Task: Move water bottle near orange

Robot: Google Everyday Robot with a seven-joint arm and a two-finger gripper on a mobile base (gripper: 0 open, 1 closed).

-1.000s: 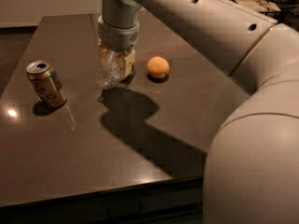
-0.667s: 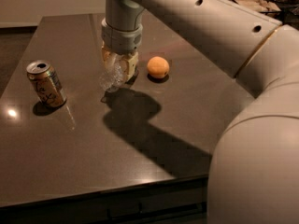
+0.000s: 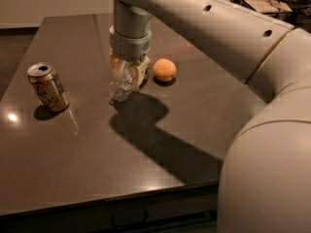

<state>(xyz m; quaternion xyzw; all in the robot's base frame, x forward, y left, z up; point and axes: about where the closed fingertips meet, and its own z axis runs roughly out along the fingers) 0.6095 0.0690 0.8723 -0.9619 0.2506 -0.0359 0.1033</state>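
The cream-and-grey tool [image 3: 128,73], above the dark brown glossy tabletop [image 3: 87,149], is letting go of the clear water bottle [image 3: 121,88]. The orange [image 3: 164,69] is plain orange; the soda can [image 3: 47,86] gold-tan with dark scrawled lettering.

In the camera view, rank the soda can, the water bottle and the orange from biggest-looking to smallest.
1. The soda can, though it sits slightly nearer the camera.
2. The water bottle, partly hidden: the end effector covers its top, so this rank is unsure.
3. The orange, smallest.

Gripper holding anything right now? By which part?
The gripper is letting go of the water bottle, its fingers still around the upper part, beside the orange.
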